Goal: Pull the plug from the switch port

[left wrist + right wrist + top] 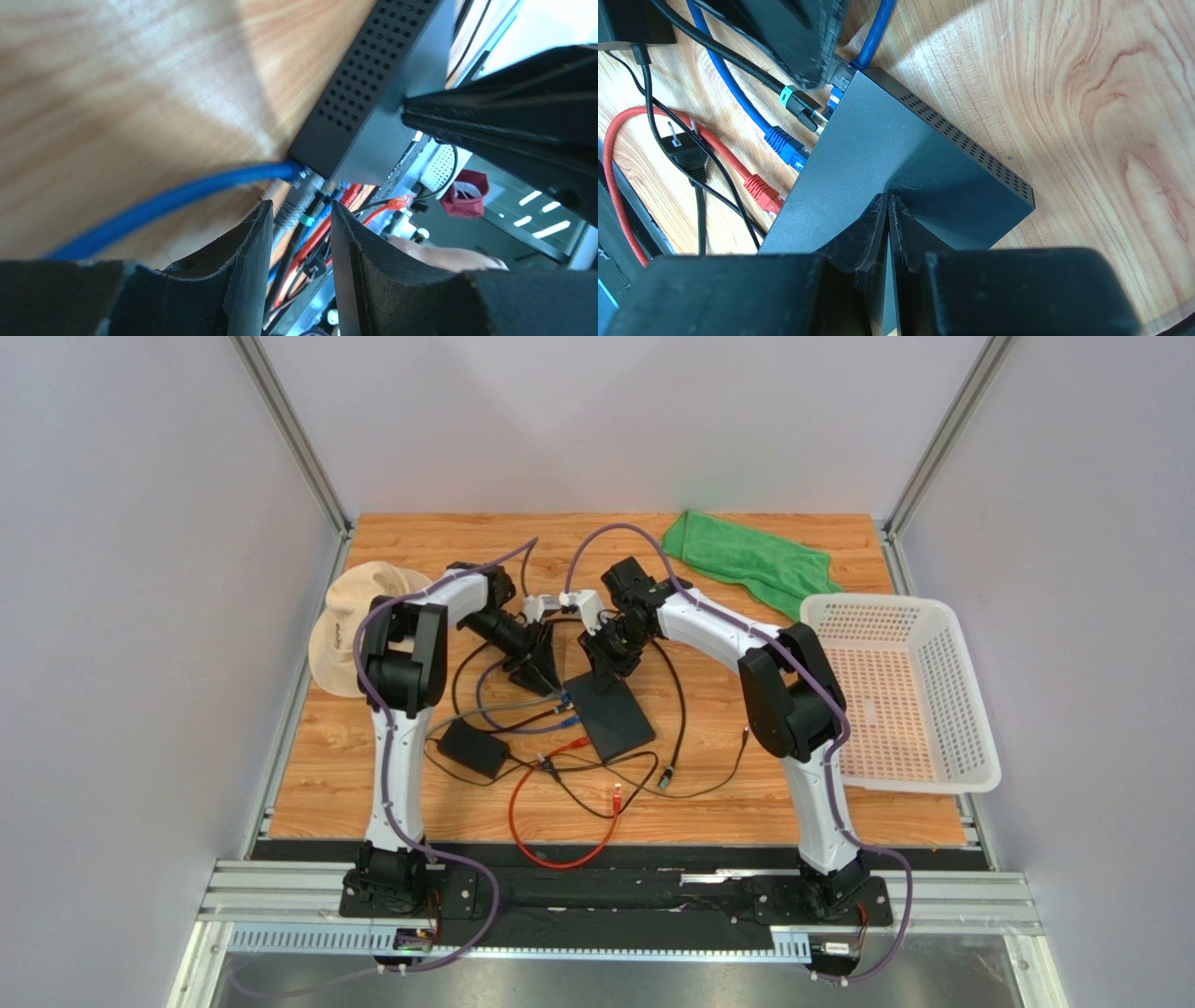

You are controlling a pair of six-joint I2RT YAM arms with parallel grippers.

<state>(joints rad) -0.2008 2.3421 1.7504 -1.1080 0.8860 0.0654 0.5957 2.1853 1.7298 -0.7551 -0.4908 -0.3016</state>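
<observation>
Plug access looked good: our left hand (300,213) stood partly open and held nothing, its fingers (253,238) either side of a grey-booted plug (289,208) that seemed seated in the switch port (317,180) edge of the black switch (365,91). We judged the plug small, hard and probably latched, so we would grip its rigid body, not the limp blue cable (161,203) beside it. Our right hand (887,199), fingers pressed together and empty, bore down on the switch's lid. We took the box to be light and apt to slide on the tabletop (1102,105).
</observation>
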